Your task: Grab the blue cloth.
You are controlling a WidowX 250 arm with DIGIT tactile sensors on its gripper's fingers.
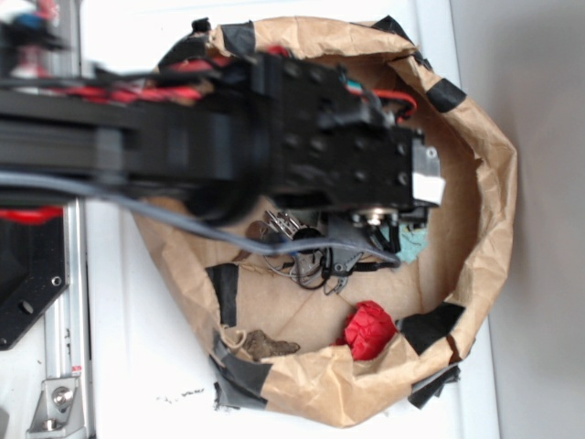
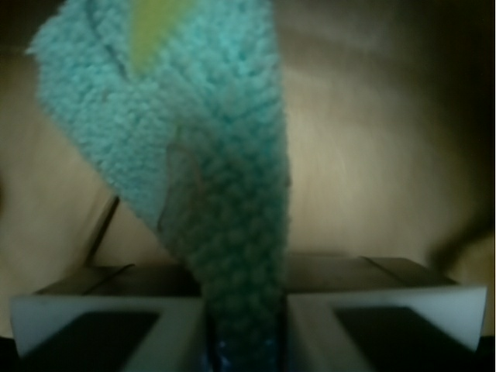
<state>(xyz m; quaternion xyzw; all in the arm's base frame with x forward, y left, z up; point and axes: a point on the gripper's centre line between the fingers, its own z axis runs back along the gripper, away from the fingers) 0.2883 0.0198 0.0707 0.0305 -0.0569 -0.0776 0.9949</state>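
On a white table (image 1: 128, 366), a taped brown paper nest (image 1: 484, 229) rings a black arm, a tangle of keys (image 1: 297, 247) and a red wad (image 1: 368, 329). The end effector (image 2: 246, 325) is clamped on the blue cloth (image 2: 209, 178) — its wide, yellow-stained end hanging away — inside the nest, right of the keys.

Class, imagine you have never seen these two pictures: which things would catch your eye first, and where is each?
In the wrist view, the blue cloth fills about a third of the frame, pinched between the two pale fingers of the tool. In the exterior view, the black arm hides part of a brown paper nest, with a red wad bright near its lower rim.
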